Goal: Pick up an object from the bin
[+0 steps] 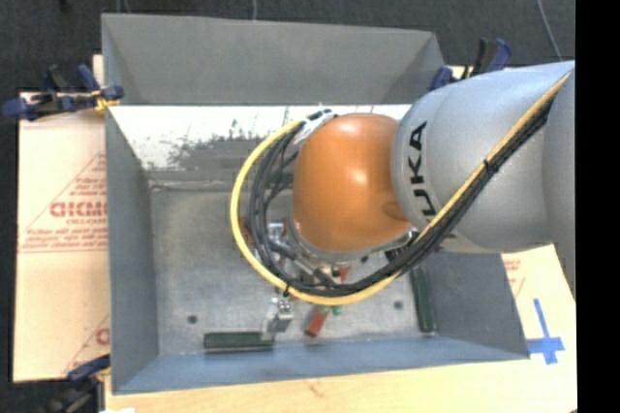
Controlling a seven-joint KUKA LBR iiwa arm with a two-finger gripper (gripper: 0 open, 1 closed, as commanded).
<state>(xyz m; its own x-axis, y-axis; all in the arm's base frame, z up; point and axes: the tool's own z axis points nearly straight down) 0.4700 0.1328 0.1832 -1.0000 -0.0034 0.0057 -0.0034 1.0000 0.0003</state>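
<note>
Orange domed wrist cover (344,183) overhangs the gripper (281,311) at six o'clock, grip state untellable; judged approach stage, next centring on adjacent small red oblong piece (315,324).

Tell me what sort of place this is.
Probably a robotics lab's bin-picking station: a KUKA arm reaches into a grey metal bin holding a few loose things, like a dark bar.

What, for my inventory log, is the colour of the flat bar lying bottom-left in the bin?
Dark green, nearly black; the camera view shows the bar plainly.
</note>
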